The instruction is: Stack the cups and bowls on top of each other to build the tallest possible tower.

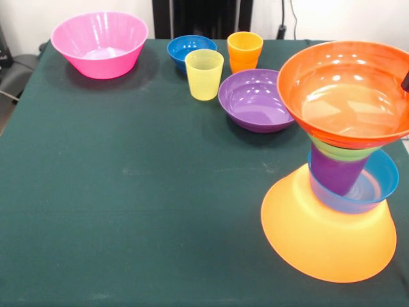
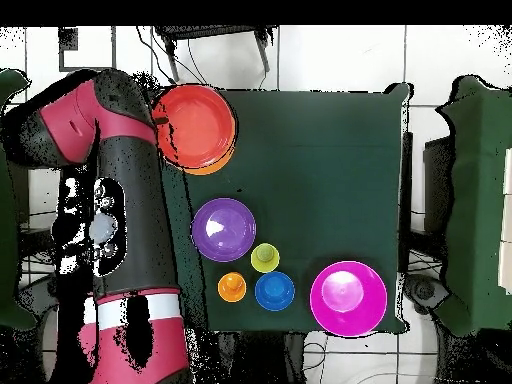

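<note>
The tower stands at the front view's right. An upturned yellow-orange bowl [image 1: 329, 240] is its base. Above it come a light blue bowl [image 1: 378, 180], a purple cup [image 1: 335, 173], a green bowl [image 1: 342, 151] and an orange-red bowl [image 1: 348, 89] on top, which also shows in the overhead view [image 2: 195, 125]. A dark bit of my gripper [image 1: 406, 81] shows at the right edge beside the top bowl's rim. In the overhead view the arm [image 2: 120, 150] ends next to that bowl, and the gripper itself is hard to make out there. Loose on the table are a yellow cup [image 1: 204, 74], an orange cup [image 1: 244, 51] and a purple bowl [image 1: 255, 99].
A large pink bowl [image 1: 99, 43] stands at the far left corner, and a dark blue bowl [image 1: 190, 50] behind the yellow cup. The dark green cloth [image 1: 128, 192] covers the table. The tower stands close to the table's right edge.
</note>
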Controlling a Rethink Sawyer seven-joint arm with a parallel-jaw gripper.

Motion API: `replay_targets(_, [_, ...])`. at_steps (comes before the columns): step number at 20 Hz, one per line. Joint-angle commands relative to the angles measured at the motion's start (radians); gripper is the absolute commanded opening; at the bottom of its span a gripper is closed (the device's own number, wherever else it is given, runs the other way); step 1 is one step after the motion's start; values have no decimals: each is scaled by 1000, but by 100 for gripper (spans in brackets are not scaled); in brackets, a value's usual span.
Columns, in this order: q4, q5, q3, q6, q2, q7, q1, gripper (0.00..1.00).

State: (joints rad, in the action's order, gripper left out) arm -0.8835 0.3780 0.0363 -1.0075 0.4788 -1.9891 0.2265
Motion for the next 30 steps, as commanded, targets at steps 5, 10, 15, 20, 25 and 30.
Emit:
replay_targets(5, [-122, -14, -138, -83, 4, 276, -45, 100])
replay_targets(10, [-166, -42, -161, -134, 65, 327, -75, 100])
replay_targets(15, [-197, -70, -205, -168, 95, 349, -112, 100])
replay_targets(20, [-216, -90, -246, -190, 108, 344, -134, 100])
replay_targets(25, [-226, -84, -260, -210, 138, 340, -146, 100])
replay_targets(30, [-253, -94, -303, -223, 157, 391, -192, 100])
